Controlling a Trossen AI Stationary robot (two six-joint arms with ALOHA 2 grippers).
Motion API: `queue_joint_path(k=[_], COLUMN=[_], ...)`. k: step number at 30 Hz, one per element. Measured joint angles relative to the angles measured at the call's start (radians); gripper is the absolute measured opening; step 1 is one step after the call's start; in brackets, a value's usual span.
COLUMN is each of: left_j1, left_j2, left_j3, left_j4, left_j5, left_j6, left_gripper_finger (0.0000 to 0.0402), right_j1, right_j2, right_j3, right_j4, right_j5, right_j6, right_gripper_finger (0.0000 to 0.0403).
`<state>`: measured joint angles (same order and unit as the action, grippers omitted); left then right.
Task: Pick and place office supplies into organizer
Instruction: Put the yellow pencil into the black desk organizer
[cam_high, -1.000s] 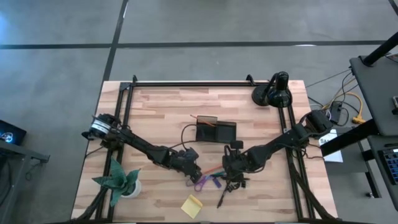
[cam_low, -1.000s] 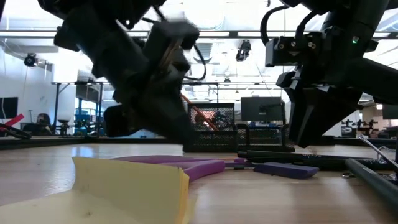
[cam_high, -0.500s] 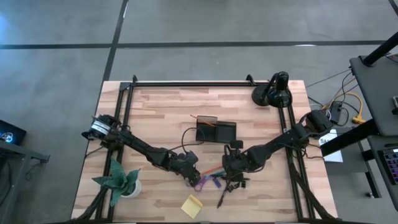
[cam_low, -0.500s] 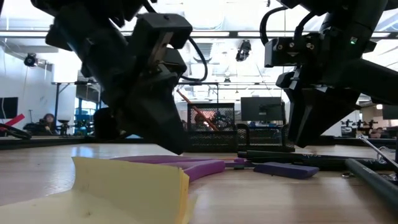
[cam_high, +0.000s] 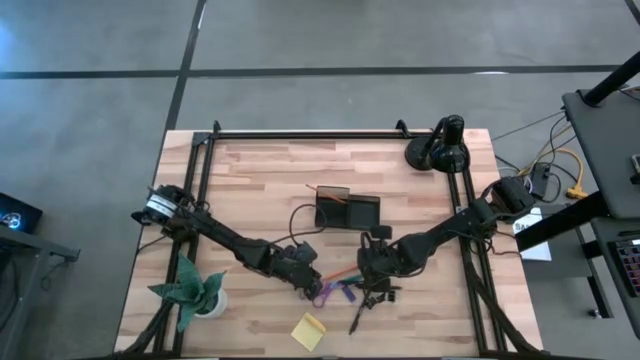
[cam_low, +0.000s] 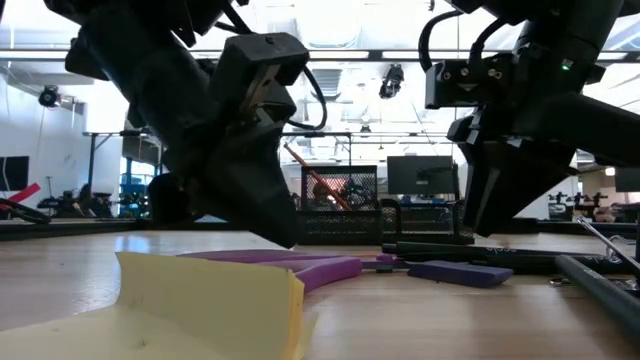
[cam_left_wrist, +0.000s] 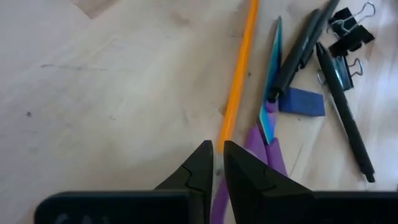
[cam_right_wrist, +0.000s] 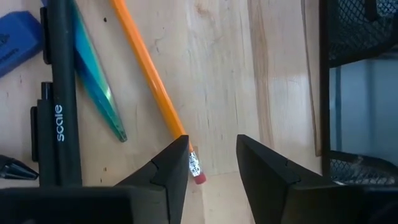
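Observation:
An orange pencil (cam_high: 345, 272) lies flat on the table between my two grippers, next to the purple-handled scissors (cam_high: 325, 293). My left gripper (cam_left_wrist: 217, 163) is down at the table, its fingers nearly together at the pencil's pointed end. My right gripper (cam_right_wrist: 211, 162) is open and hangs above the pencil's eraser end (cam_right_wrist: 198, 175), one finger on each side. Black pens (cam_left_wrist: 342, 106), black clips (cam_left_wrist: 348, 31) and a small blue-purple piece (cam_left_wrist: 301, 102) lie beside the scissors. The yellow sticky-note pad (cam_high: 309, 330) lies near the table's near edge. The dark organizer (cam_high: 347, 210) stands farther back. My left gripper has its two nearly shut fingertips just above the orange pencil's end (cam_left_wrist: 219, 148), not holding it. The fingers (cam_left_wrist: 200, 165) come from above, slanting down, roughly in line with the pencil. The pencil lies flat on the table, not lifted.
A round black lamp (cam_high: 440, 145) stands at the far right corner and a green paper plant (cam_high: 190, 290) at the near left. A cable (cam_high: 300, 215) curls beside the organizer. Bare wood lies across the far left half of the table (cam_high: 250, 180).
My left gripper has come down toward the table and a little toward the near edge, settling over the pencil end by the scissors; in the last half second it has hardly moved. The supplies lie as they did.

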<state>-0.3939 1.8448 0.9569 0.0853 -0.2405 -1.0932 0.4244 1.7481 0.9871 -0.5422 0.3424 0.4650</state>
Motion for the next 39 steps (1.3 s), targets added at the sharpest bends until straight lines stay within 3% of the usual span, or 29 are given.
queue_joint_path(k=[39], left_j1=[-0.012], left_j2=[0.046], left_j3=[0.009], left_j4=[0.058], left_j5=[0.023], left_j6=[-0.024], left_gripper_finger=[0.0024], right_j1=[0.0], right_j2=[0.001], right_j3=[0.0], right_j4=[-0.027], right_j5=[0.0], right_j6=[-0.001], right_gripper_finger=[0.0123])
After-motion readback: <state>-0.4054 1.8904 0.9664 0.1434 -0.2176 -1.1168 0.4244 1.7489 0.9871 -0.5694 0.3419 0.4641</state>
